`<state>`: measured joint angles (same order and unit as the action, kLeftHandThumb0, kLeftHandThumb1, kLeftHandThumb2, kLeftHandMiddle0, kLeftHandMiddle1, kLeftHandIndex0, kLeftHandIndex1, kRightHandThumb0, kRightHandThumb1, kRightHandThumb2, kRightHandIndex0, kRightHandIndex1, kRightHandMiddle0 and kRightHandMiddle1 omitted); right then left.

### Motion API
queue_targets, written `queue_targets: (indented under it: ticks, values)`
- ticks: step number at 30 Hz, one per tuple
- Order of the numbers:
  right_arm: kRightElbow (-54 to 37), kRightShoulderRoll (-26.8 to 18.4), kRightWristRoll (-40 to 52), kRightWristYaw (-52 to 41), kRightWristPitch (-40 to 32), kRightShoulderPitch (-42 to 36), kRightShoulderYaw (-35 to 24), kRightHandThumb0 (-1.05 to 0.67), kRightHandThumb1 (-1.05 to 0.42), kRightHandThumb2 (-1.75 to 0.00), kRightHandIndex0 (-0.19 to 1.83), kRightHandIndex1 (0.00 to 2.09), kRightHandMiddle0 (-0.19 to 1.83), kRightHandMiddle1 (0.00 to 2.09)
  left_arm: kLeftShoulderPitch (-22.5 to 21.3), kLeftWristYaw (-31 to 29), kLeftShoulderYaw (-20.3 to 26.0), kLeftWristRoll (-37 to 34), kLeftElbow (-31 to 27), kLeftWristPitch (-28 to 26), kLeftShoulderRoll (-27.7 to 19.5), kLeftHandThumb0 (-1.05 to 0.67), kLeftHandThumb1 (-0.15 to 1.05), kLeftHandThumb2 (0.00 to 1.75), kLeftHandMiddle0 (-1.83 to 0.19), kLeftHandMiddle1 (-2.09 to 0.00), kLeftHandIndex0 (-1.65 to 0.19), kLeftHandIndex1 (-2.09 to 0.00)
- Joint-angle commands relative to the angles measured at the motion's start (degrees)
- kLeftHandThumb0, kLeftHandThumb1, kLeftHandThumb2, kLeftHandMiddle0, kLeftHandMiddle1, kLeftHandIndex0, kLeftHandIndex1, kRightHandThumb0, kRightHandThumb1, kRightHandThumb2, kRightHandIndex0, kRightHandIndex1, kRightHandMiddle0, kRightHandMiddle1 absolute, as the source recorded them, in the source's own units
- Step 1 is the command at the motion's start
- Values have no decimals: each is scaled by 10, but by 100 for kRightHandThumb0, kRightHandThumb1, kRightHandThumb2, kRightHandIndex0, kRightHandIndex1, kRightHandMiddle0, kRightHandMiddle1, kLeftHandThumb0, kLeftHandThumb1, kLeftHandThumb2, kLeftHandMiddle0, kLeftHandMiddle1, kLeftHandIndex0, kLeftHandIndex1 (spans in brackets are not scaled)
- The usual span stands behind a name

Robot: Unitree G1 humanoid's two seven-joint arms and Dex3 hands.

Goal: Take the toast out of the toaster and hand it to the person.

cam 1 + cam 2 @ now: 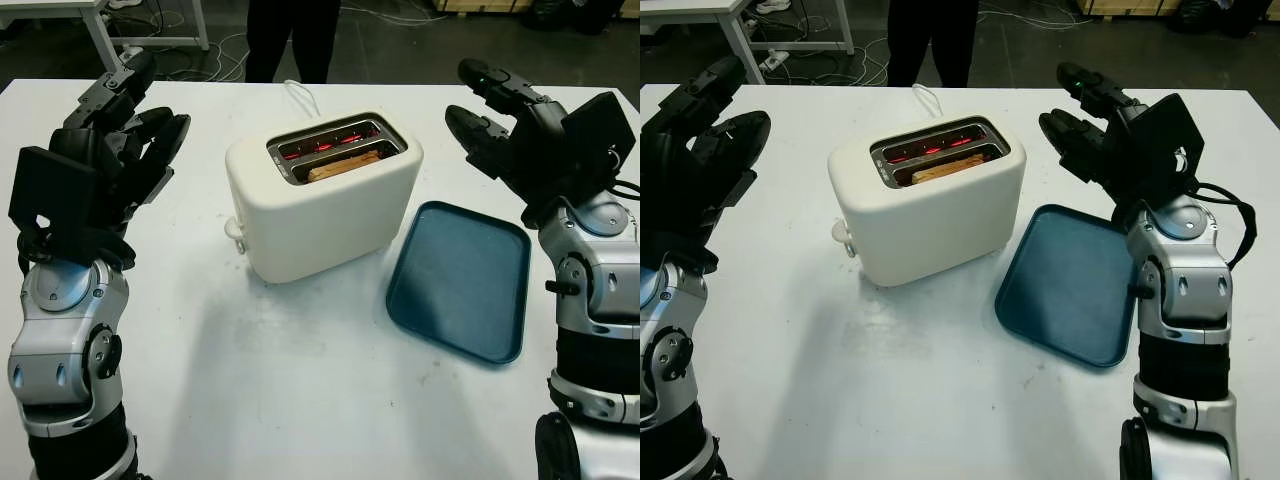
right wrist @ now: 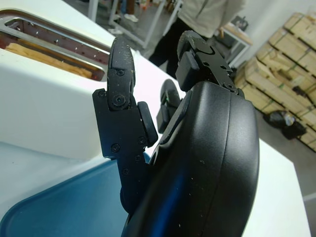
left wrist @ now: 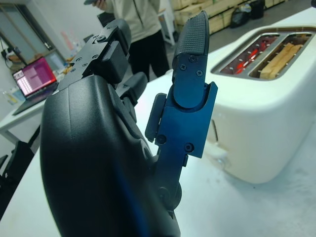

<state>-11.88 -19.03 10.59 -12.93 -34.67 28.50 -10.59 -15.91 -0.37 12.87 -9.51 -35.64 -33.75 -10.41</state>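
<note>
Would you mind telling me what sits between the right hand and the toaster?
Nothing stands between the right hand and the toaster, as the left eye view shows; the blue tray lies nearer the robot, below that gap.

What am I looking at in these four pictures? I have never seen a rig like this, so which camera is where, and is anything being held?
This is a humanoid robot with two black three-finger hands. Two pictures come from its head, looking down at a white table. The other two come from cameras on its wrists, so each shows its own hand up close. On the table stand a cream toaster with a slice of toast in the nearer slot and a blue tray beside it. The left hand and right hand are raised either side of the toaster, open, holding nothing. A person stands beyond the table.
</note>
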Motion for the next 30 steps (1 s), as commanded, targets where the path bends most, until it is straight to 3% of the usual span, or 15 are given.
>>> queue_targets:
  ticks: [1,13,20,30]
  values:
    - [-15,9,13,6,-14,-10,-5,-46,-92,-37,31,1,32,1,4,-2,-4,2,-10,8,-4,-62,92,20,0,-90,-41,-5]
    - [-15,-6,2,5,-11,-7,9,-48,-92,-37,31,1,33,1,5,-6,-14,10,-9,12,-17,-62,92,27,0,-87,-39,-6]
    - [-9,-10,3,7,-15,-2,5,-45,-92,-37,31,1,32,0,-1,6,-13,6,-17,-8,-9,-62,92,21,0,-87,-37,-7]
    - [-12,-14,1,8,-16,-1,9,-46,-92,-37,33,2,34,1,6,-4,-14,11,-13,11,-18,-62,92,27,0,-90,-38,-10]
